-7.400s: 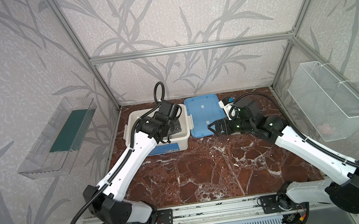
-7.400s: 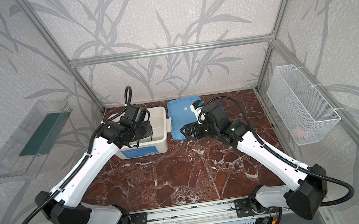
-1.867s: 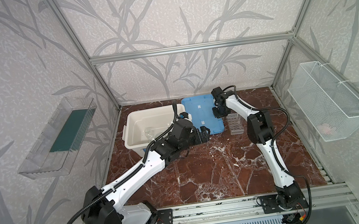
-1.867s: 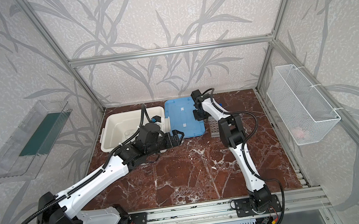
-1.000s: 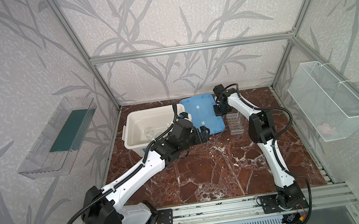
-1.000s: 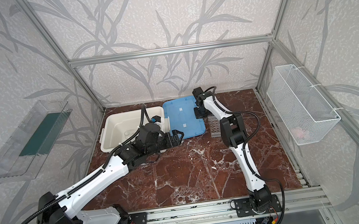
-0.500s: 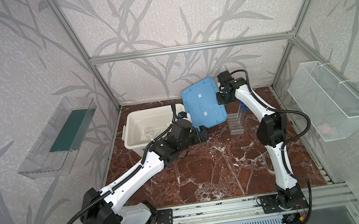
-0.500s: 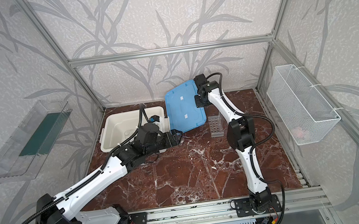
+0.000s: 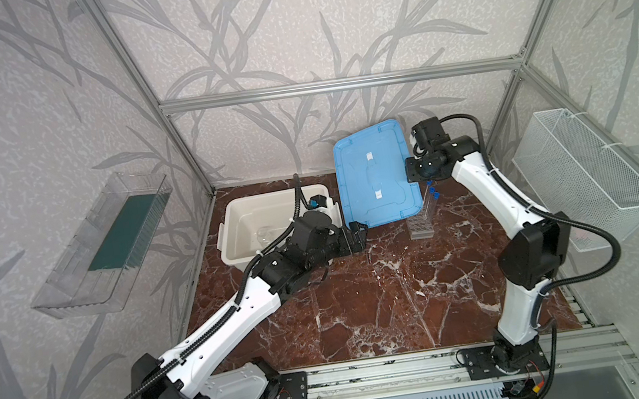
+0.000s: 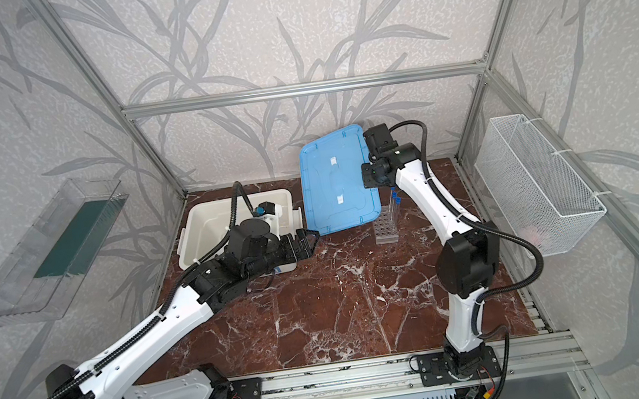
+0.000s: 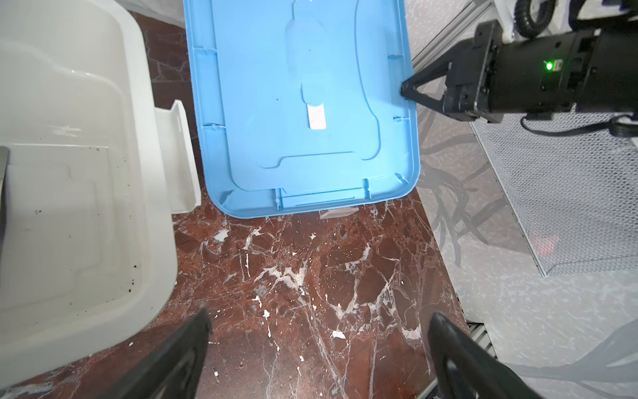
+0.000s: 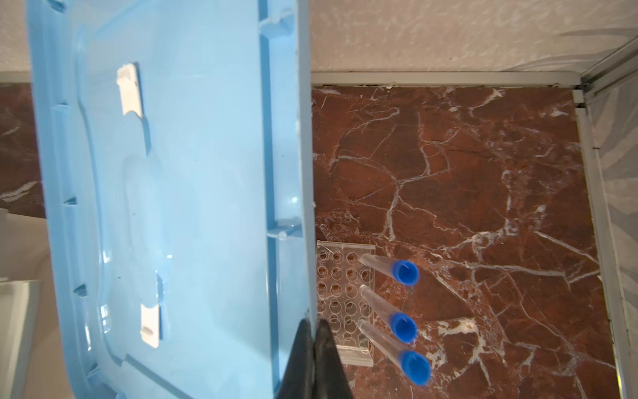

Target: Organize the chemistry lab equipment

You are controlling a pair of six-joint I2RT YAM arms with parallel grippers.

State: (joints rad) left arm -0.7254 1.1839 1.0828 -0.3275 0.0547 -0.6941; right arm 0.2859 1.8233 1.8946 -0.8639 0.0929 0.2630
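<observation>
Test tubes (image 12: 402,326) in the grid rack (image 12: 340,293) on the table (image 12: 466,172), beside the tilted blue lid (image 12: 193,193), my right pincer (image 12: 313,333) clamped on its rim, my left pincer (image 11: 319,316) apart

**Lid aloft beside the open tub**

A rectangular blue plastic lid (image 9: 375,176) hangs tilted above the red-brown marble tabletop (image 9: 384,292), just beside an open white plastic tub (image 9: 262,195). A white wire-mesh basket (image 9: 583,174) hangs on the right wall. A clear plastic tray (image 9: 70,292) with a green floor hangs on the left wall.
</observation>
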